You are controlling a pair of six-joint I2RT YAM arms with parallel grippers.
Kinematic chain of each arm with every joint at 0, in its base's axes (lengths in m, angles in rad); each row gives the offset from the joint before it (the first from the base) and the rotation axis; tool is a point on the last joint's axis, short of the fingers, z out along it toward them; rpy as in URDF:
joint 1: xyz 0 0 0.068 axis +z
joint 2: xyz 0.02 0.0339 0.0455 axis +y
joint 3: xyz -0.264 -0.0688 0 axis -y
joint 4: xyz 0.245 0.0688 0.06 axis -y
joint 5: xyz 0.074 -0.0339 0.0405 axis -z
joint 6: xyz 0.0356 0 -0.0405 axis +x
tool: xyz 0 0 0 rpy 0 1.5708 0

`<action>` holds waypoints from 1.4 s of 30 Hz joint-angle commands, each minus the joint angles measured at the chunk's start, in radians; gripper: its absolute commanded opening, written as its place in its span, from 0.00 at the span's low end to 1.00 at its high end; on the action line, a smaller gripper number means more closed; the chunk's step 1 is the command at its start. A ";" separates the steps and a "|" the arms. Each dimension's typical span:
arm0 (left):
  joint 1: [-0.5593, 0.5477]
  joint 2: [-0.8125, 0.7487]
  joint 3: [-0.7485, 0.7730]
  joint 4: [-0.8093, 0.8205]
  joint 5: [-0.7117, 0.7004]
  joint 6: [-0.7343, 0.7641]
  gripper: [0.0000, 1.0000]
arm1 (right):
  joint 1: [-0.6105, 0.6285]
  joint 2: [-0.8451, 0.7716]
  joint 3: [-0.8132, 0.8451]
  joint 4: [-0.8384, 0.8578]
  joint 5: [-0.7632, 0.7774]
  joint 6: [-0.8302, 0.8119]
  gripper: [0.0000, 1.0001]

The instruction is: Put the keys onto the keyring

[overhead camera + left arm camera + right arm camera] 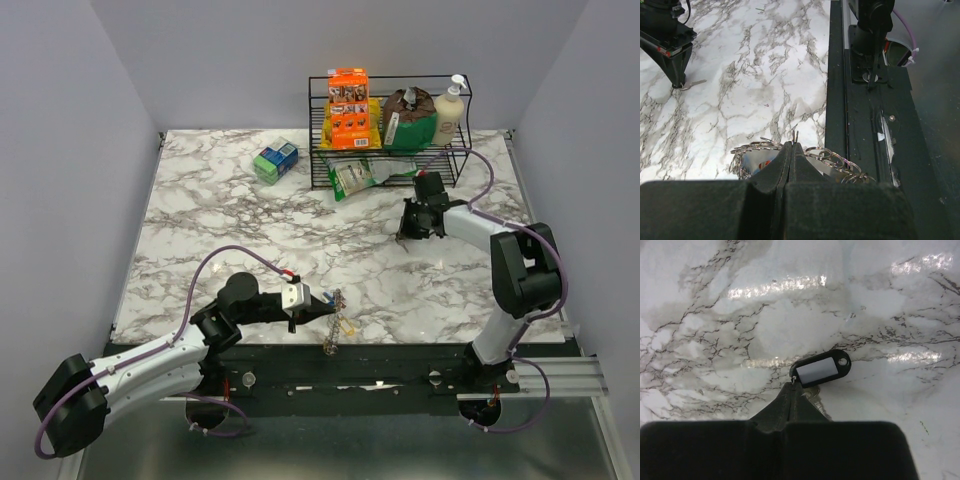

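Observation:
The keyring (837, 159), a loop of linked silvery rings, hangs near the table's front edge with my left gripper (792, 144) shut on it. From above it is the keyring (334, 322) beside my left gripper (320, 300), with a yellow tag (347, 326) on it. A key with a black plastic head and white label (821, 369) lies on the marble. My right gripper (796, 382) is shut on the small ring at that head's end, and the key's blade is mostly hidden under the fingers. In the top view my right gripper (408, 234) points down at the table's right middle.
A black wire rack (325, 150) at the back holds an orange box (349, 108), a brown bag and a pump bottle (449, 108). A green and blue box (275, 160) lies to its left. A black rail (400, 355) runs along the front edge.

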 commanded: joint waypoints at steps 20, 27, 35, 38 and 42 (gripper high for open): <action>-0.012 -0.022 0.088 -0.098 -0.117 -0.014 0.00 | 0.029 -0.497 -0.248 0.073 -0.429 -0.205 0.00; -0.014 0.008 0.128 -0.151 -0.162 -0.003 0.00 | 0.037 -0.678 -0.297 0.122 -0.720 -0.202 0.00; -0.014 0.010 0.188 -0.224 -0.231 -0.025 0.00 | 0.060 -0.805 -0.364 0.156 -0.839 -0.213 0.01; -0.014 0.005 0.206 -0.266 -0.277 -0.023 0.00 | 0.061 -0.825 -0.406 0.193 -0.894 -0.191 0.00; -0.014 -0.014 0.225 -0.310 -0.324 -0.020 0.00 | 0.081 -0.856 -0.447 0.231 -0.908 -0.180 0.00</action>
